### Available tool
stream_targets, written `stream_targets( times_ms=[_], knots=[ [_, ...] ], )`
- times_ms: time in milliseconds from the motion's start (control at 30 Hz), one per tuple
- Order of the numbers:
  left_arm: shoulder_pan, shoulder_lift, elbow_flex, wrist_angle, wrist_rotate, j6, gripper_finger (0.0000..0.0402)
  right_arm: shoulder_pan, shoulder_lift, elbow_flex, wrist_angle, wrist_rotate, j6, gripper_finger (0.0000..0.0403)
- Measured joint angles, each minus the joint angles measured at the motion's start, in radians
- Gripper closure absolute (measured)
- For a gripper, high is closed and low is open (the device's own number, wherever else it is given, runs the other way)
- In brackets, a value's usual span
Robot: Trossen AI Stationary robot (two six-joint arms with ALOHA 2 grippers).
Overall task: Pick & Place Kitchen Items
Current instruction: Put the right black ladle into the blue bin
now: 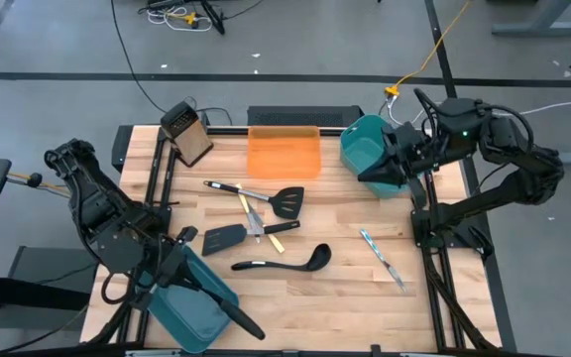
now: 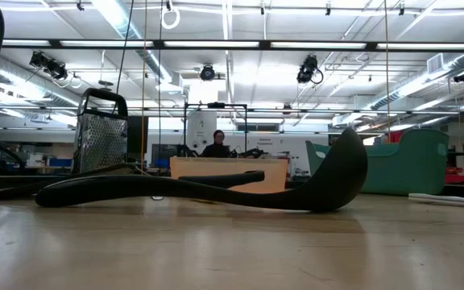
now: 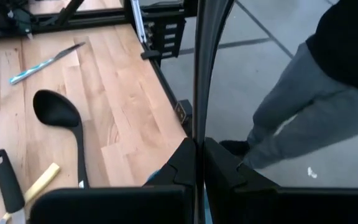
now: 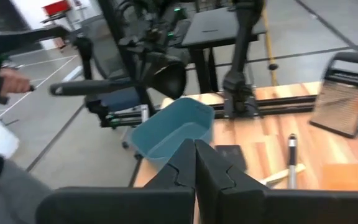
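While both arms sit back from the loose utensils, I read this as the carry after a pick. Nearest me, my left gripper [image 1: 181, 260] is closed flat, jaws together, holding a black ladle, high above the teal bin [image 1: 194, 302] at the bench's [image 1: 345, 297] near corner. Just beyond the bin, one black ladle [image 1: 284, 262] lies alone. Past it, the spatulas [image 1: 287, 202], a yellow-handled piece [image 1: 282, 229] and silver cutlery [image 1: 383, 257] are scattered. Farthest from the bin, my right gripper [image 1: 383, 159] is also pinched shut but empty, high above the far teal bin [image 1: 365, 147]. Next I'd open the left jaws and drop over the ladle's handle.
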Motion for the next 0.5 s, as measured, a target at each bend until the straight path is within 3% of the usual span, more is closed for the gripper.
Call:
stream_targets(
  times_ms=[500],
  knots=[
    [0.000, 0.007, 0.000, -0.003, 0.084, 0.139, 0.0387, 0.215, 0.000, 0.000, 0.020, 0.155, 0.027, 0.0403]
  ],
)
